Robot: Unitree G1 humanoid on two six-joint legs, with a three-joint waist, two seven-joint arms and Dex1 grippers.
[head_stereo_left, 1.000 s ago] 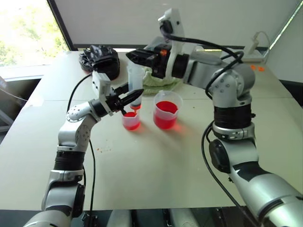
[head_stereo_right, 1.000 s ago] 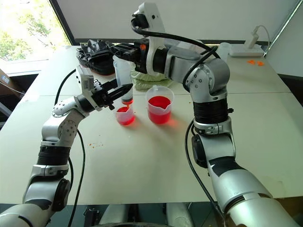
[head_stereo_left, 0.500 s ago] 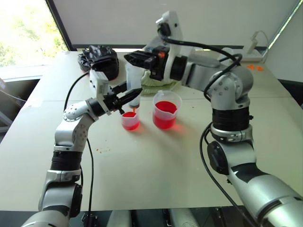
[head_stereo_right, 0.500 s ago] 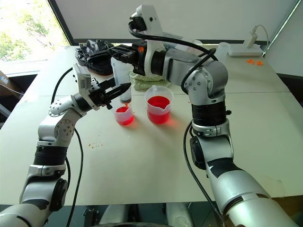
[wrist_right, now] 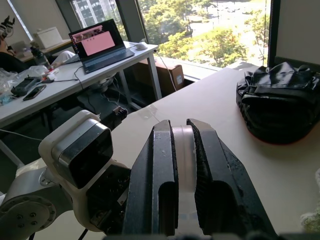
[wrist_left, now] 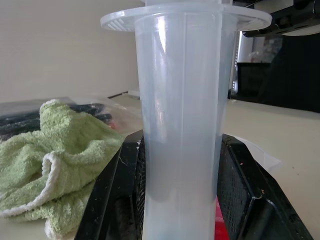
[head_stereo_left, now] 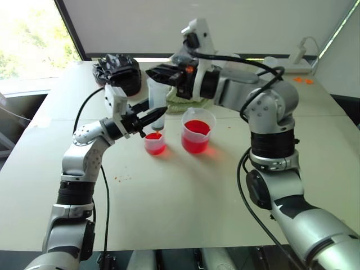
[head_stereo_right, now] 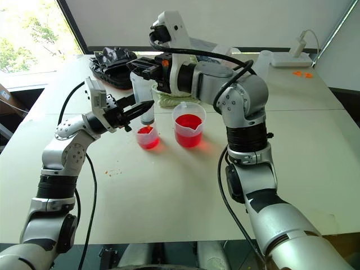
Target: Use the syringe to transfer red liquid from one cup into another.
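Daylight from the window falls across a pale table, and over its middle the two arms hold the syringe upright between them. Over the last second very little has altered: the syringe was already standing tip-down over the small cup, and it seems to have stayed at about the same height, so the orange tip still sits just above the rim. The left gripper stays clamped around the lower barrel; the left wrist view shows its black fingers pressed to either side of the clear tube. The right gripper remains shut on the whitish plunger at the top, seen pinched between its pads in the right wrist view. The barrel looks cloudy and pale, with no red I can make out, so I'd guess the discharge into the small cup is finished or nearly so. That cup holds red liquid to roughly two-thirds. Just beside it, toward the right arm, the beaker is about half full of the same red. Behind them lie a green towel and a black bag.
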